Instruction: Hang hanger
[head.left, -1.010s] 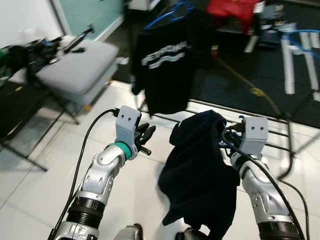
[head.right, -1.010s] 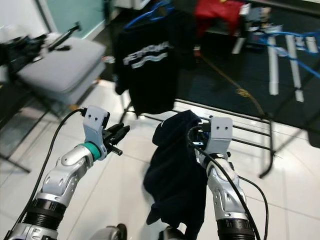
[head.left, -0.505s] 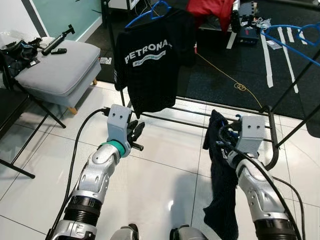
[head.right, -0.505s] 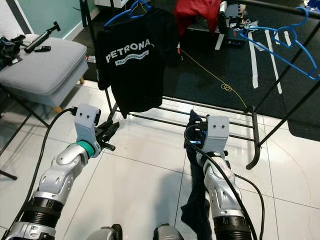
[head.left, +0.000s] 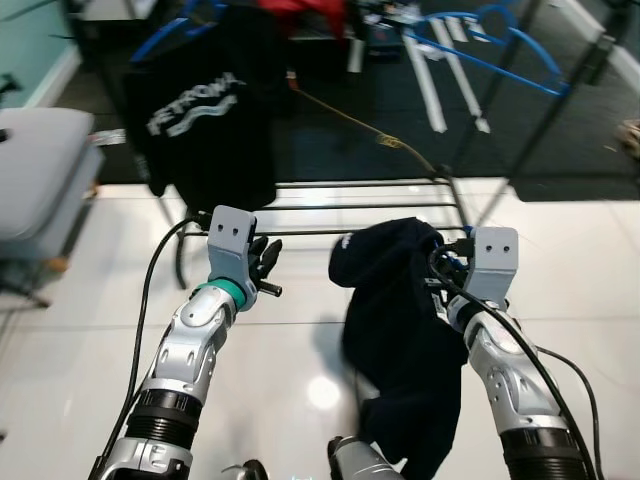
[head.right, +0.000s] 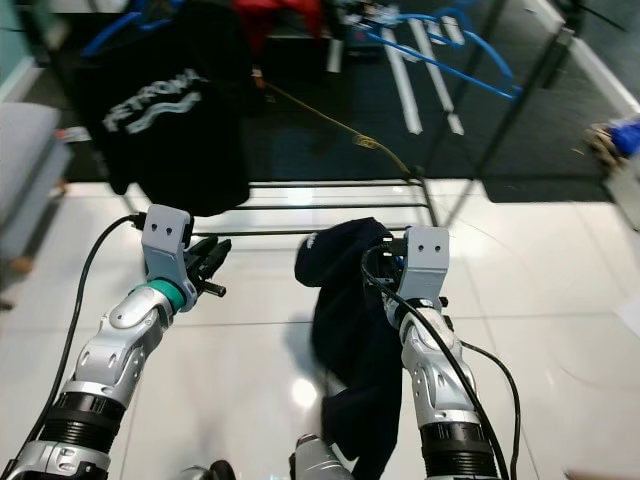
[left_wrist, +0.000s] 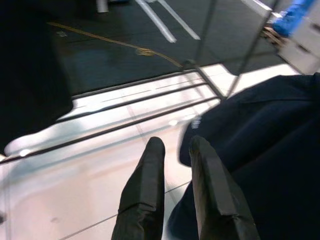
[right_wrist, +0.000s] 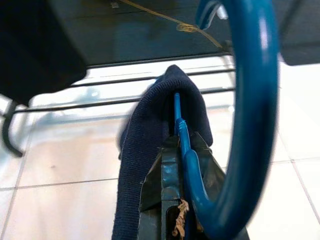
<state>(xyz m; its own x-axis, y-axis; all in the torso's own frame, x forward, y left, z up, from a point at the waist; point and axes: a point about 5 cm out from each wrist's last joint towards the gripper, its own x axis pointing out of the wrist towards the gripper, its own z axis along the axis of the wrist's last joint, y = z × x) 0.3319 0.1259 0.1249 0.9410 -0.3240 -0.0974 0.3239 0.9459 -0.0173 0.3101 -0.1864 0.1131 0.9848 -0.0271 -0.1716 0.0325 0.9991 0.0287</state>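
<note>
My right tool is pinching the blue hanger by its neck, with a navy garment draped over it and hanging down toward the white tile floor. My left tool is held up over bare floor, fingers slightly apart, holding nothing. Beyond both sits the black rack, its low bars running across. On its far left hangs a black T-shirt with white lettering, too blurred to read. A grey seat is at the far left edge.
</note>
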